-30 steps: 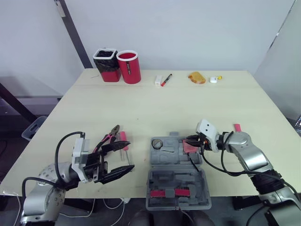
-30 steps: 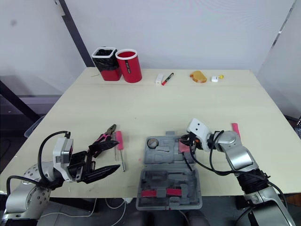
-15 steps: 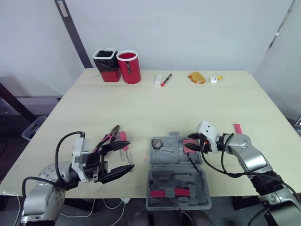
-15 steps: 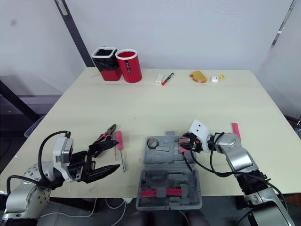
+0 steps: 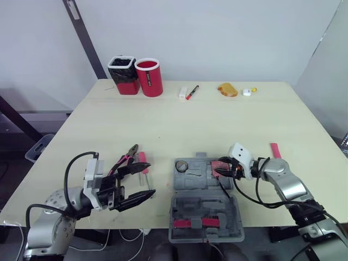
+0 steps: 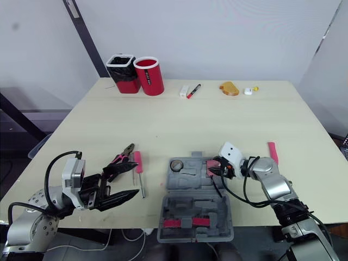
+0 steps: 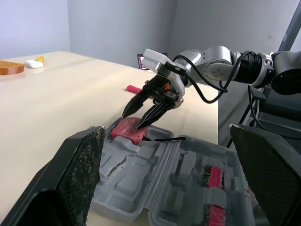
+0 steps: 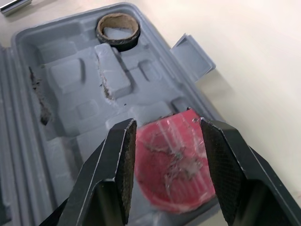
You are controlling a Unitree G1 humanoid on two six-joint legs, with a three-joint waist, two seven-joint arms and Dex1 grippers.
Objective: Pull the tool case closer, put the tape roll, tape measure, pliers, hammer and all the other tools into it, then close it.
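1. Tool case (image 5: 185, 182) is lying open at table (image 5: 217, 119) edge, bare top beyond.
2. I'm seeing right gripper (image 5: 220, 167) spread over scuffed red tape measure (image 8: 176, 165) in case's far-right pocket.
3. Left gripper (image 5: 149, 180) is gaping left of case.

A: Support?
B: Pale table (image 5: 179, 125). Far edge: black cup (image 5: 122, 75) just beside red cup (image 5: 149, 77); white stick (image 5: 183, 92), marker (image 5: 192, 92), orange lump (image 5: 227, 89) (possibly a sponge), small white piece (image 5: 247, 92).
A: Near side?
B: Open grey tool case (image 5: 204, 198) at the edge. Left of it, pliers (image 6: 120, 157) and screwdriver (image 6: 137, 161). Right, a pink strip (image 5: 274, 149).
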